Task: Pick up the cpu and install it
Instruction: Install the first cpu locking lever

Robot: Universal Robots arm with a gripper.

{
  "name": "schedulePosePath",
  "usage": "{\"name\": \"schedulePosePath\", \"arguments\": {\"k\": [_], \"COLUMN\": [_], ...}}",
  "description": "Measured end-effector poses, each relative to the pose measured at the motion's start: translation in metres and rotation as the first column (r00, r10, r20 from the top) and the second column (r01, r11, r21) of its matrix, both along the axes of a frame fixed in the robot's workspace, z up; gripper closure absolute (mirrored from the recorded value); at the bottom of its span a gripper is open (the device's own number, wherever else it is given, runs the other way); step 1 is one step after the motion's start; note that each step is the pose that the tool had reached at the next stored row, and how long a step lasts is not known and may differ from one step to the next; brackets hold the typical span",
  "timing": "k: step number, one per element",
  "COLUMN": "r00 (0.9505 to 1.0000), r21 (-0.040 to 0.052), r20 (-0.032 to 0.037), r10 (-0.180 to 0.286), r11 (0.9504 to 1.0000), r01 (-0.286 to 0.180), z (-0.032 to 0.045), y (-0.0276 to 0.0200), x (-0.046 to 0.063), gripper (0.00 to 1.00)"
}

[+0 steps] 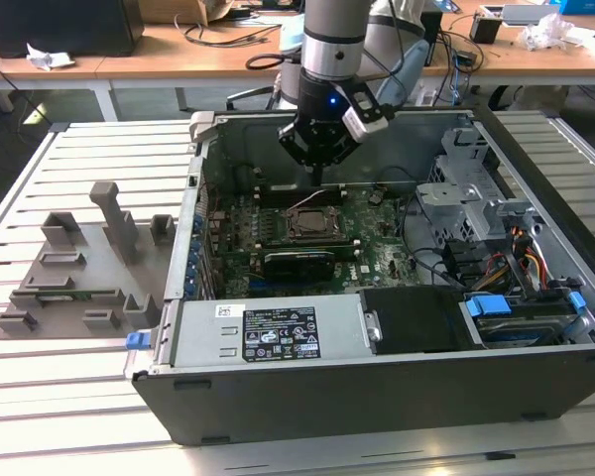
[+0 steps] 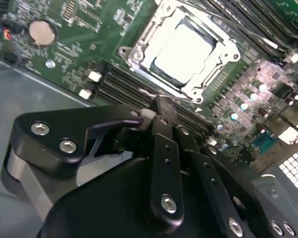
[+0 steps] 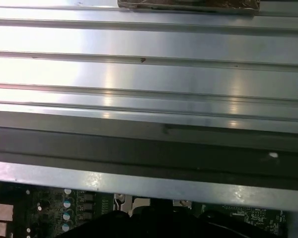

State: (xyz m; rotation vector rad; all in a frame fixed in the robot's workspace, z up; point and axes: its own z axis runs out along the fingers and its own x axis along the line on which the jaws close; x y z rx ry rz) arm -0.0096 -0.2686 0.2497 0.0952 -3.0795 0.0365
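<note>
The black claw [image 1: 318, 177] hangs just above the socket, its fingers [image 2: 163, 130] pressed together, holding nothing. The cpu [image 2: 183, 51], a flat silver square, lies seated in the metal-framed socket [image 2: 139, 53] on the green motherboard [image 1: 377, 256]. A grey plastic tray [image 1: 74, 268] rests on the slatted metal worktop [image 1: 40, 397] beside the case [image 1: 377, 392], whose white label's print is unreadable.

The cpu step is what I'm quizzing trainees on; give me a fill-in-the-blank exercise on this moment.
1. The cpu lies in the motherboard's ____.
2. The gripper hangs above the open computer case, holding ____.
3. In the exterior view, the grey holder tray sits to the case's ____.

Missing words: socket; nothing; left
</note>
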Motion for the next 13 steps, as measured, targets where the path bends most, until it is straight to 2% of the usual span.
{"name": "schedulePosePath", "arguments": {"k": [2, 3, 4, 9, 10, 11, 13], "r00": [1.0000, 1.0000, 0.9998, 0.9995, 0.9993, 0.9990, 0.9986], "r21": [-0.0002, -0.0003, -0.0020, -0.0234, -0.0336, -0.0393, -0.0406], "r20": [0.0037, 0.0089, 0.0176, 0.0327, 0.0386, 0.0445, 0.0518], "r10": [0.000, 0.000, 0.000, -0.002, -0.002, -0.003, -0.005], "r11": [1.0000, 1.0000, 1.0000, 0.9997, 0.9994, 0.9992, 0.9991], "r01": [0.000, 0.000, 0.000, 0.003, 0.004, 0.004, 0.007], "z": [0.0001, 0.0001, -0.0001, -0.0010, -0.0014, -0.0017, -0.0029], "y": [0.0000, 0.0000, 0.0000, 0.0000, 0.0000, 0.0000, 0.0001], "x": [-0.004, -0.010, -0.016, -0.023, -0.024, -0.025, -0.027], "gripper": [0.89, 0.89, 0.89, 0.89, 0.89, 0.89, 0.89]}}
